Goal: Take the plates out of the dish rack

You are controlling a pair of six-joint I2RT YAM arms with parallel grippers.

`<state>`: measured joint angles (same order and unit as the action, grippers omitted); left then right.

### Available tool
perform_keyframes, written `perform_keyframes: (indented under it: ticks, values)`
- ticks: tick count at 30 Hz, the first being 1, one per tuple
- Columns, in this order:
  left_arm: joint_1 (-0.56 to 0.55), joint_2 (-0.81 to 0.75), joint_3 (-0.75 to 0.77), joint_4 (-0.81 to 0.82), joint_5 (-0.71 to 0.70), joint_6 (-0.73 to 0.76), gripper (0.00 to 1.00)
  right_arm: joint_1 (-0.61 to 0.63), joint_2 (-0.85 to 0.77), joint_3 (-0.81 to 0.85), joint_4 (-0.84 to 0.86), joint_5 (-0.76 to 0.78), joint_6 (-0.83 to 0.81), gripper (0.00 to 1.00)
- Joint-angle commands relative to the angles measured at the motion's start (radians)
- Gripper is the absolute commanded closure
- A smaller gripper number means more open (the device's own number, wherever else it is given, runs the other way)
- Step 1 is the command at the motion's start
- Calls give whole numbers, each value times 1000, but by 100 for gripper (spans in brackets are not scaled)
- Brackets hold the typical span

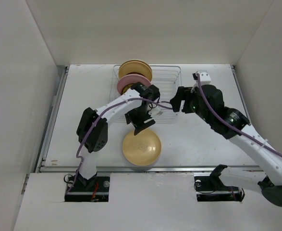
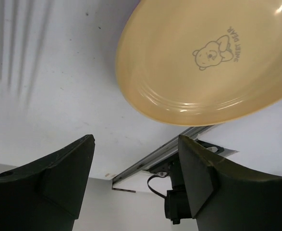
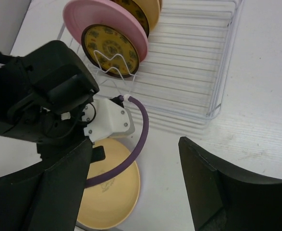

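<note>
Left gripper (image 2: 136, 144) gaped empty over the unloaded plate (image 2: 203, 62); right gripper (image 3: 135, 143), open too, next needed a racked plate (image 3: 90, 14)

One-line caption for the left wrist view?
Open left gripper above a yellow bear-print plate lying on the white table.

Parted jaws face a pale yellow plate (image 2: 189, 91) on the table (image 2: 59, 96).
</note>
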<state>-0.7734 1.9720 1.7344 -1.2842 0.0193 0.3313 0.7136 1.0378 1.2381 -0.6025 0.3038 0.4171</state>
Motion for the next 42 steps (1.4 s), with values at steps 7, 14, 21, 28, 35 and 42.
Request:
perform_keyframes:
  ticks: [7, 14, 21, 28, 35, 42]
  values:
    - [135, -257, 90, -101, 91, 23, 32, -43, 290, 300, 154, -1, -191, 19]
    - [359, -297, 82, -1, 71, 11, 32, -65, 637, 571, 133, -256, -396, 27]
    - [546, -129, 192, 181, 5, -144, 32, -65, 879, 722, 184, -388, -428, 30]
    - [619, 155, 454, 203, -36, -275, 34, -65, 1119, 891, 170, -316, -439, 32]
    - [619, 251, 488, 212, 47, -294, 38, -65, 1219, 905, 214, -175, -439, 34]
    - [608, 298, 488, 191, 74, -322, 85, -65, 1248, 874, 224, -210, -458, 75]
